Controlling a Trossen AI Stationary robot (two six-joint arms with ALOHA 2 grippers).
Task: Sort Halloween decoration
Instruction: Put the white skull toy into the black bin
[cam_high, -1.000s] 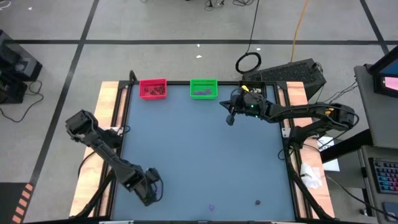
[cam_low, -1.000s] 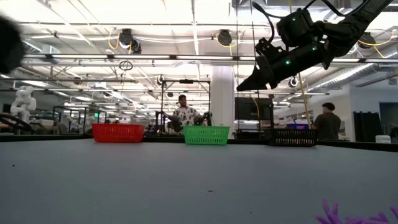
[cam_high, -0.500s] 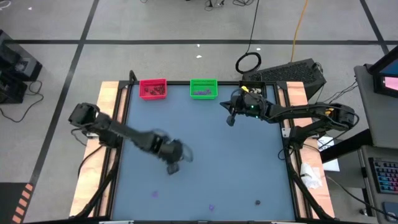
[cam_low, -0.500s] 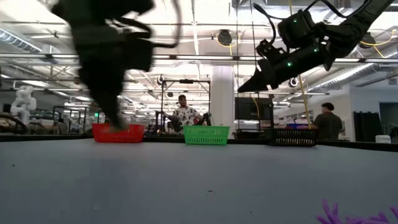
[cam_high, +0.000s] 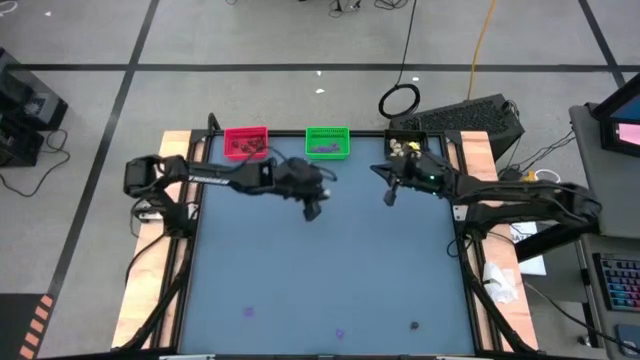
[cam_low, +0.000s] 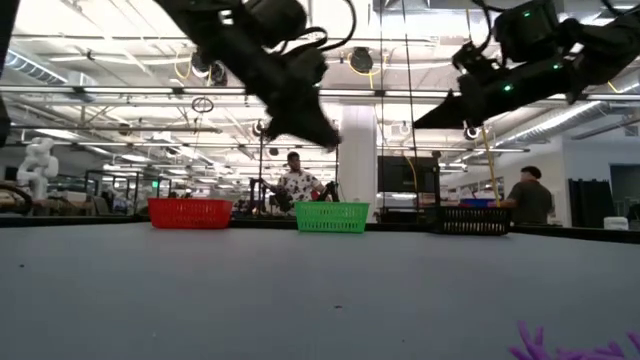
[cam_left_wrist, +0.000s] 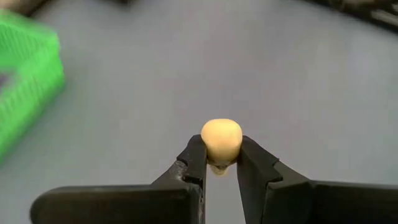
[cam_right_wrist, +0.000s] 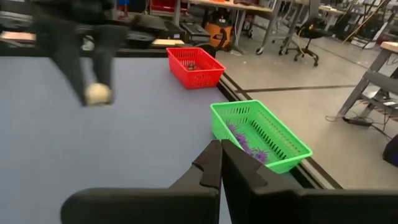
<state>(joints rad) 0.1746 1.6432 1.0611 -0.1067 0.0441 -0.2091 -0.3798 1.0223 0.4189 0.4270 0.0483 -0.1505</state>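
Cream-white lump is clamped between the left gripper fingertips, held in the air over the table near the green bin. Right gripper hangs by the black bin, fingers pressed together, empty. Purple bits lie at the table's near edge.

A grey-blue table with pale wooden side rails carries everything. Along its far edge, just beyond the left gripper, sit a red bin and a green bin side by side (a gap between them), and a black bin lies just behind the right gripper. Well away from both, near the front edge, lie two flat purple bits and one dark lump.
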